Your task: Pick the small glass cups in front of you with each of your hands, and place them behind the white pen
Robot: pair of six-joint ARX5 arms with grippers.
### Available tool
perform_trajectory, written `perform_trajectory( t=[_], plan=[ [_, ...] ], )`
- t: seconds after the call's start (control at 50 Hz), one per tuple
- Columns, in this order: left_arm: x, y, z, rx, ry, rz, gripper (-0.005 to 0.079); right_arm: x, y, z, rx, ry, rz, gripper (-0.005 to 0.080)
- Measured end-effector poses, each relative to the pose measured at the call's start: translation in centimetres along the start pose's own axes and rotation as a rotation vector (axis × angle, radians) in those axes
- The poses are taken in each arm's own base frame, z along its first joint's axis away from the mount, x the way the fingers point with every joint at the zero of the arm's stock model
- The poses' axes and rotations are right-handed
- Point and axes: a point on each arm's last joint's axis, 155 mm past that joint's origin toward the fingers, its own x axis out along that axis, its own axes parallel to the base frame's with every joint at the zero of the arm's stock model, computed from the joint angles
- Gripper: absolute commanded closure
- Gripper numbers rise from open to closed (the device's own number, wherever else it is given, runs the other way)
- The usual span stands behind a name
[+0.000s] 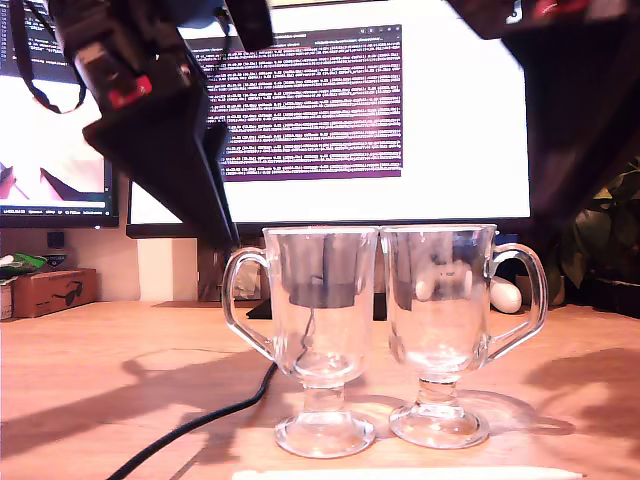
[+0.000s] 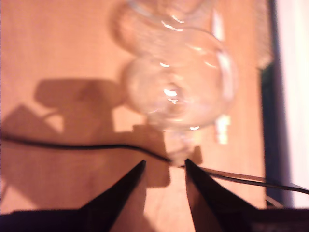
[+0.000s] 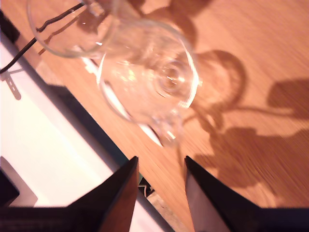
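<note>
Two clear footed glass cups stand side by side on the wooden table, one at the exterior view's left (image 1: 320, 300) and one at its right (image 1: 438, 300), handles pointing outward. The white pen (image 1: 400, 473) lies along the exterior view's bottom edge, in front of them. My first gripper (image 2: 164, 166) is open above the table, just short of the handle of the cup (image 2: 181, 82) that stands by the black cable. My second gripper (image 3: 161, 162) is open too, its fingers just short of the other cup's (image 3: 149, 72) handle. Neither holds anything.
A large lit monitor (image 1: 350, 110) stands close behind the cups. A black cable (image 1: 200, 420) runs across the table to the cup at the exterior view's left. A cardboard box (image 1: 55, 290) sits far left in the exterior view, a white rounded object (image 1: 505, 295) and a plant (image 1: 610, 230) at its right.
</note>
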Motion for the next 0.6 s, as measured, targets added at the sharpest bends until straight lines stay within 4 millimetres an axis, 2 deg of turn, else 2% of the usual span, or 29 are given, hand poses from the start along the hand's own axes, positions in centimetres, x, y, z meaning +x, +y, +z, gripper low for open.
perform_trajectory(
  t=[0.06, 0.1, 0.14, 0.16, 0.18, 0.34, 0.38, 0.5, 0.6],
  plan=[
    [-0.5, 0.4, -0.8, -0.035, 0.012, 0.006, 0.0560, -0.4, -0.7, -0.1, 0.027, -0.011, -0.008, 0.0564],
    [-0.8, 0.8, -1.3, -0.056, 0.016, 0.012, 0.0636, -0.6, -1.1, -0.1, 0.042, -0.019, -0.014, 0.0623],
    [-1.3, 1.2, -1.9, -0.081, 0.019, 0.021, 0.0754, -0.9, -1.6, -0.1, 0.060, -0.031, -0.021, 0.0702],
    [-1.6, 1.3, -2.2, -0.095, 0.021, 0.024, 0.0773, -1.0, -1.8, -0.1, 0.067, -0.038, -0.025, 0.0742],
    [-1.9, 1.5, -2.6, -0.108, 0.022, 0.028, 0.0756, -1.2, -2.1, -0.1, 0.076, -0.045, -0.029, 0.0771],
    [-4.3, 2.7, -4.3, -0.257, -0.008, 0.064, 0.0761, -2.4, -4.3, 1.7, 0.154, -0.160, -0.072, 0.0760],
    [-4.7, 2.7, -4.2, -0.353, -0.043, 0.047, 0.0761, -2.7, -4.9, 2.4, 0.183, -0.197, -0.084, 0.0760],
    [-5.9, 2.2, -3.0, -0.452, -0.186, -0.061, 0.0761, -3.9, -7.0, 5.1, 0.195, -0.327, -0.130, 0.0760],
    [-7.1, 3.4, -2.8, -0.492, -0.282, -0.067, 0.0761, -5.3, -9.0, 7.1, 0.232, -0.440, -0.170, 0.0760]
  ],
)
